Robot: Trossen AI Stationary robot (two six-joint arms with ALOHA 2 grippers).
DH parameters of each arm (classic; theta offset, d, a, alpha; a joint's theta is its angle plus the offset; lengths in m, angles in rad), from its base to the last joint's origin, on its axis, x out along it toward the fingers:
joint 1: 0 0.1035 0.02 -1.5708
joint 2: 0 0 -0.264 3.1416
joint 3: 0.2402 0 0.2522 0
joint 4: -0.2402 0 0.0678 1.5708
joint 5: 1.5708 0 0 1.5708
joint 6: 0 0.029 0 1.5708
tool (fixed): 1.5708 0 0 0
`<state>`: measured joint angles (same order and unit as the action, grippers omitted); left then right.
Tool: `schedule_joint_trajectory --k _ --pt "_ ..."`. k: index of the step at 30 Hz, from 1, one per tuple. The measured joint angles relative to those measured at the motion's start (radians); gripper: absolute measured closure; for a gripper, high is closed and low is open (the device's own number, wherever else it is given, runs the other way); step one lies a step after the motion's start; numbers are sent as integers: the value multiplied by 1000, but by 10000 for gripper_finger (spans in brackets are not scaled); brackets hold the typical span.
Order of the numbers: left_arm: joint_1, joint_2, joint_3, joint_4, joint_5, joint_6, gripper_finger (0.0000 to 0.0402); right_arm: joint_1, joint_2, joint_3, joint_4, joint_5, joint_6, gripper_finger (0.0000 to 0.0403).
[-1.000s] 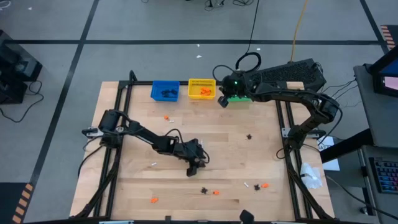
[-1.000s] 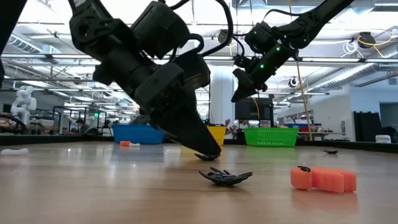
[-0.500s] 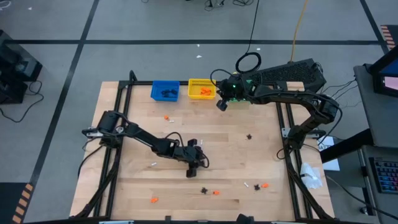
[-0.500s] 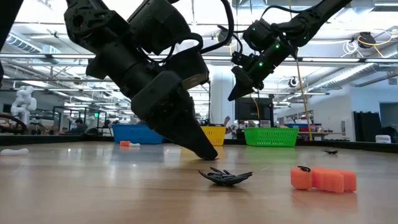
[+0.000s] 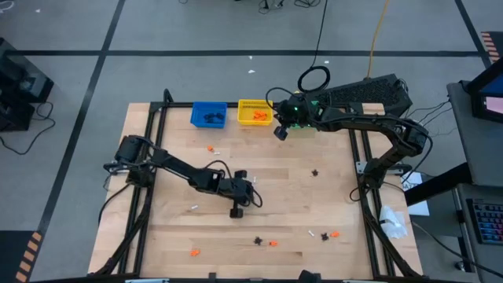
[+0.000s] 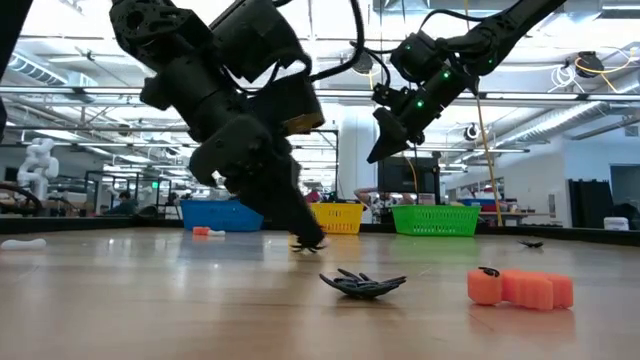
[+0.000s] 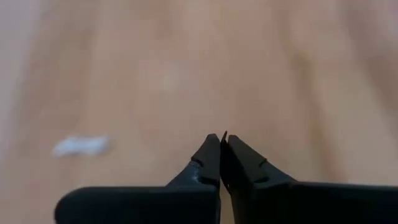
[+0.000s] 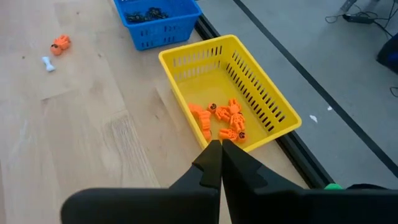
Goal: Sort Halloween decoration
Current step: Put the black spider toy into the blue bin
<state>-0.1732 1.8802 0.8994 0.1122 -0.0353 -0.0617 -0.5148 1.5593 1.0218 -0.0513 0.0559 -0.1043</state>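
Both grippers are pinched shut: the left gripper [image 5: 234, 213] low at mid-table, evidently grabbing at a trinket, the right gripper [image 8: 221, 144] beside the yellow bin [image 8: 261, 93], while trinkets [image 5: 271, 243] lie scattered near the table's front edge.

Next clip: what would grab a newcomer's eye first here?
Three bright bins along the table's far edge: a blue bin, a yellow bin holding orange pieces, and a green bin. The left gripper is shut mid-table; the right gripper is shut just beyond the yellow bin. Tiny orange, black and white trinkets dot the table.
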Motion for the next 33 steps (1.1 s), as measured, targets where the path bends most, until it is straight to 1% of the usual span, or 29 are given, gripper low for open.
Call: schedule_joint_trajectory --k 5,9,13,16,21,25,29,33 --pt "68 -117 -7 -169 -101 27 398 0 0 0 8 1 -16 403" --pt "163 -236 -5 -307 -192 26 399 -1 0 0 29 1 -26 403" --pt "302 -329 -4 -398 -216 22 399 -1 0 0 33 0 -35 403" --pt "438 -377 -1 -450 -223 24 399 -1 0 0 32 0 -31 403" --pt "684 -383 -2 -477 -230 79 400 -1 0 0 32 0 -21 403" --pt "836 -355 -2 -452 -235 121 400 -1 0 0 32 0 -21 403" --pt "929 -314 0 -434 -225 174 400 -1 0 0 32 0 -21 403" --pt "978 -248 0 -422 -214 207 400 -1 0 0 32 0 -21 403"
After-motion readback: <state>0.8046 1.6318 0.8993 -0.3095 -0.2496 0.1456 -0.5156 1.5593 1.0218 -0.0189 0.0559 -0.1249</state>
